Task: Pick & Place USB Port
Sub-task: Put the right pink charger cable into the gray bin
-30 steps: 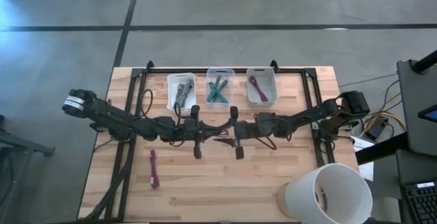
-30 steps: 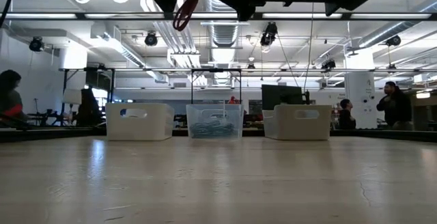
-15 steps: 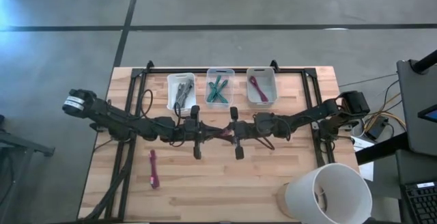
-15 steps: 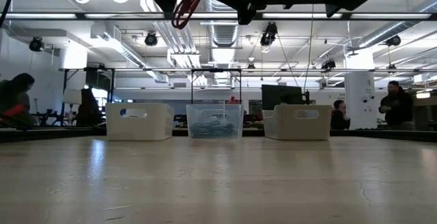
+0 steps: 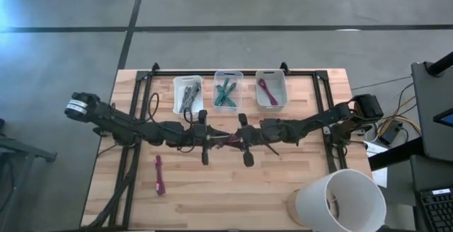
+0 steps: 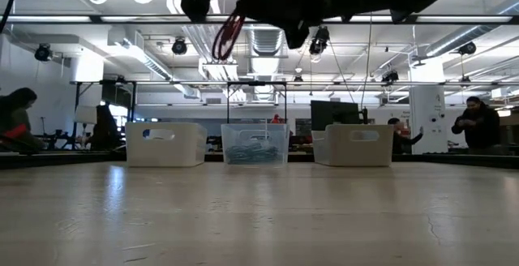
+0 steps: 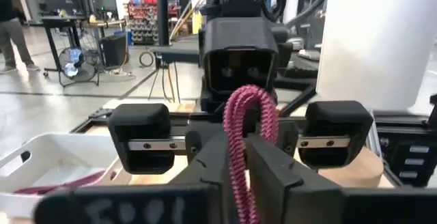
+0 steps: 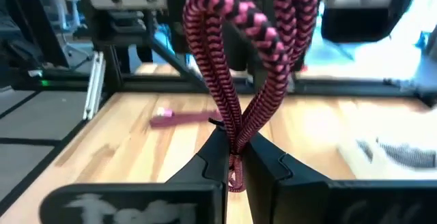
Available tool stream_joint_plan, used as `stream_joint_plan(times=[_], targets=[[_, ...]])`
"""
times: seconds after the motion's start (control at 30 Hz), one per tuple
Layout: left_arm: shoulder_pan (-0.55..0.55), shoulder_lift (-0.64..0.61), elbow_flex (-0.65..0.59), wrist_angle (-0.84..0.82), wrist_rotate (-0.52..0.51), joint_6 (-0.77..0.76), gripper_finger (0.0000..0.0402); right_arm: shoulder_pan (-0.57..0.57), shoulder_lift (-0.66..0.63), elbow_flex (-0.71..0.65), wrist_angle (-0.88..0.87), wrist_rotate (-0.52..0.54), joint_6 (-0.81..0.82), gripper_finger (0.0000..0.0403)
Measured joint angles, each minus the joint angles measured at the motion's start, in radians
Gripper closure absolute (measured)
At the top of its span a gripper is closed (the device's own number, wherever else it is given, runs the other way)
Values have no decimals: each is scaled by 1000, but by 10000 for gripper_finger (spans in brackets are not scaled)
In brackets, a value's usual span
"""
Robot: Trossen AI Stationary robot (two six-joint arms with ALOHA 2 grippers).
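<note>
Both tools meet above the table [image 5: 283,189] centre, just in front of the middle bin [image 5: 228,89]. Right tool [image 5: 241,139] is clamped shut on the pink braided cable [image 8: 239,80], loops sticking out past its fingers. Left tool [image 5: 207,141] has the same cable between its fingers, slightly parted; can't tell if it grips. Second pink cable [image 5: 159,175] lies flat on the table, left-front of the middle bin.

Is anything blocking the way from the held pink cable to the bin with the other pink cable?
Nothing visible does. The pink cable hangs between both grippers above the table; bare wood separates it from the right-hand bin. The right gripper is shut on it.
</note>
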Motion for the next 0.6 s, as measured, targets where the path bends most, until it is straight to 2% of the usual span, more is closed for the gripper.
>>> stream_joint_plan(times=[0.17, 0.3, 0.5, 0.6], targets=[[0, 0, 0, -55, -14, -1, 311, 13, -22, 0, -93, 93, 78, 382], [-1, -2, 0, -108, -46, 0, 287, 11, -108, 0, -292, 195, 197, 382], [-1, -4, 0, -185, -53, 5, 278, 25, -248, 0, -594, 290, 339, 382], [-1, -4, 0, -219, -53, 3, 280, 13, -322, 0, -713, 410, 353, 383]])
